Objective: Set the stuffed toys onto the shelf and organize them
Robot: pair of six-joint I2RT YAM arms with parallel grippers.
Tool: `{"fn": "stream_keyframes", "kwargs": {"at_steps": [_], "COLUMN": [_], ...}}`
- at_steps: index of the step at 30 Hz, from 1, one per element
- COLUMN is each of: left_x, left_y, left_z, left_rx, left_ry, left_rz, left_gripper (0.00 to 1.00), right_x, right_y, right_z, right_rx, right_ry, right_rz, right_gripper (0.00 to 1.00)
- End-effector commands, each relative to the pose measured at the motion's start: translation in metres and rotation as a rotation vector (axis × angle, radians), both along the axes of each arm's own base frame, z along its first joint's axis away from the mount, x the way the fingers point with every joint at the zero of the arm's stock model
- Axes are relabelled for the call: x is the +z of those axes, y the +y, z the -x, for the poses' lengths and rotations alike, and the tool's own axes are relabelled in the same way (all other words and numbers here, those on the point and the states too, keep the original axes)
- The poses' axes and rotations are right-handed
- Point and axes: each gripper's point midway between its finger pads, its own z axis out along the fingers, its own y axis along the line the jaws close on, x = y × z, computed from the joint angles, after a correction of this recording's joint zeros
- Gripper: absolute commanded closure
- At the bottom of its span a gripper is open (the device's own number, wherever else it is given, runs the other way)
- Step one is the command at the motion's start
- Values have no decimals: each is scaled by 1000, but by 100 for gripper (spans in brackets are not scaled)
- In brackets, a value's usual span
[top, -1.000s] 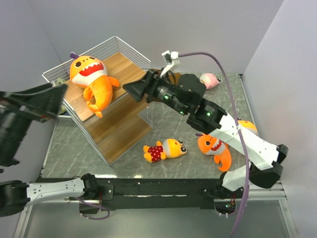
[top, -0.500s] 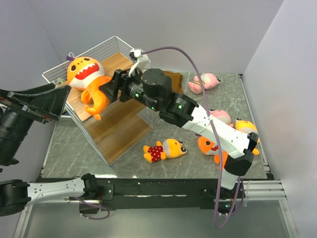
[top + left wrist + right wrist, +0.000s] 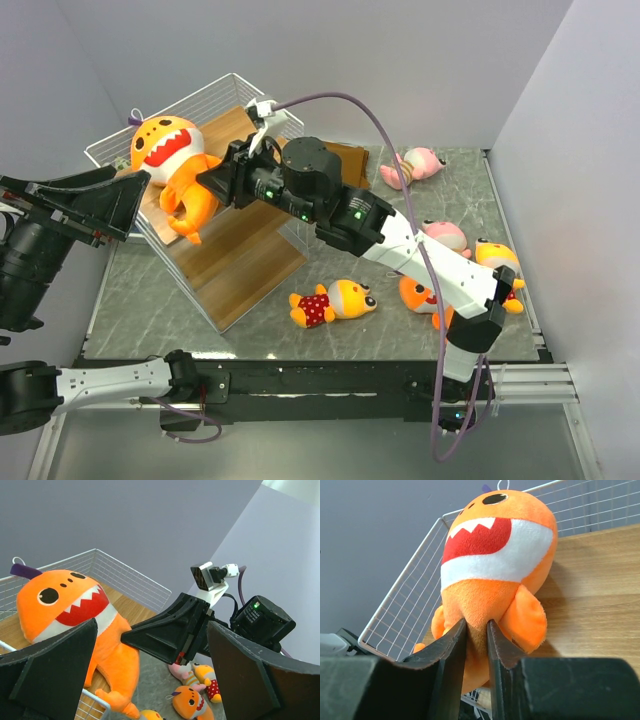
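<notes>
A big orange shark (image 3: 168, 150) lies on the top board of the tilted wire shelf (image 3: 245, 255). My right gripper (image 3: 207, 183) reaches over the shelf and is shut on the shark's lower body, orange plush (image 3: 495, 555) squeezed between the jaws (image 3: 476, 623). My left gripper (image 3: 122, 205) hangs wide open at the shelf's left edge, holding nothing; its view looks past the shark (image 3: 65, 605). On the table lie a small red-dotted toy (image 3: 332, 302), a second shark (image 3: 425, 295) partly behind the right arm, two pink toys (image 3: 420, 163) (image 3: 445, 235) and another red-dotted toy (image 3: 497, 258).
A brown folded bag (image 3: 352, 153) lies behind the right arm near the shelf's right side. The shelf's white wire walls (image 3: 232, 92) rise around the top board. Grey walls close the table at the back and right.
The right arm swung left across the shelf to the shark and its jaws closed on the shark's body. The shark shifted slightly left. The left gripper stayed open and nearly still.
</notes>
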Motion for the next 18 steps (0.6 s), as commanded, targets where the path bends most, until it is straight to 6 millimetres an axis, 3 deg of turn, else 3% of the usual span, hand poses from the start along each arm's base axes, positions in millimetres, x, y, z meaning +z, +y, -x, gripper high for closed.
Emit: {"fn": "stream_keyframes", "kwargs": {"at_steps": [1,5,10,18], "left_x": [7,6,6,4], "left_y": [-3,-4,-7,-13], "left_z": [0,0,0,1], "left_rx": [-8,-8,-16,-34], "left_ry": [-29,-27,-26,-32], "left_rz": [4,-6,-10,-30], "left_gripper": [4,4,4,3], "right_x": [11,7,10,13], "right_y": [11,19,22,27], "right_z": [7,9,19,32], "right_rx": [58,94,146,227], "right_ry": [-50,-49,-50,-88], "right_rz": [-18,-11,-37,-52], "right_gripper": [73,88,98,100]}}
